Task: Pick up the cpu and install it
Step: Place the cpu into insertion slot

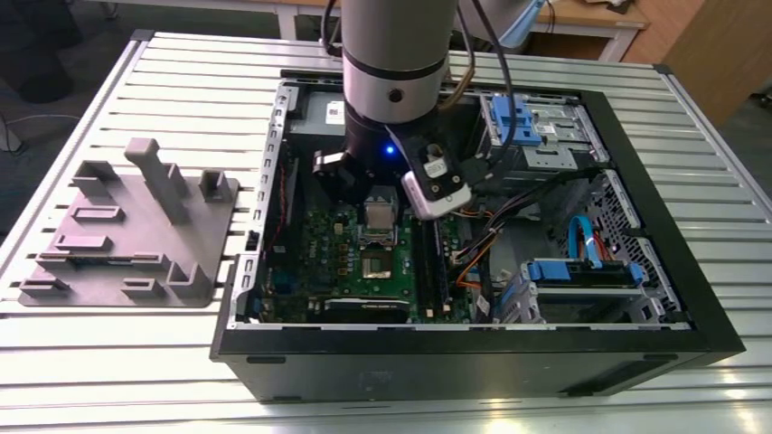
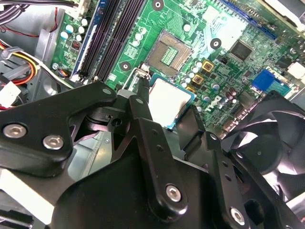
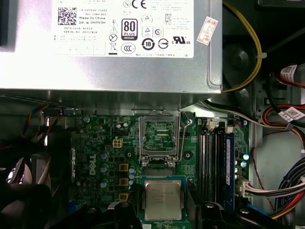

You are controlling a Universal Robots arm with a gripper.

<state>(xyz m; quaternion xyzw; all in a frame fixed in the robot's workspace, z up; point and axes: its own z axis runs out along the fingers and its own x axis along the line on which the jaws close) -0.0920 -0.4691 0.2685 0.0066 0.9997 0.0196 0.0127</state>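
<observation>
The cpu (image 3: 163, 198), a small square chip with a pale silver top, sits between my gripper's (image 3: 163, 210) black fingers (image 3: 206, 212), which are shut on its edges. In the second wrist view the cpu (image 2: 167, 100) hangs in the gripper (image 2: 167, 112) above the green motherboard (image 2: 224, 71). The open socket (image 2: 167, 53) lies bare just beyond it, clearly apart. In the exterior view my gripper (image 1: 379, 208) reaches down into the open computer case, holding the cpu (image 1: 380, 215) above the socket (image 1: 376, 265). The socket (image 3: 159, 138) has a shiny metal frame around it.
A grey power supply (image 3: 109, 43) borders the board close to the socket. Memory slots (image 3: 214, 162) run beside it, and a black fan (image 2: 267, 157) sits on the other side. Cables (image 1: 531, 226) and blue drive bays (image 1: 579, 271) fill the case's right. A grey moulded tray (image 1: 133, 235) stands outside, on the left.
</observation>
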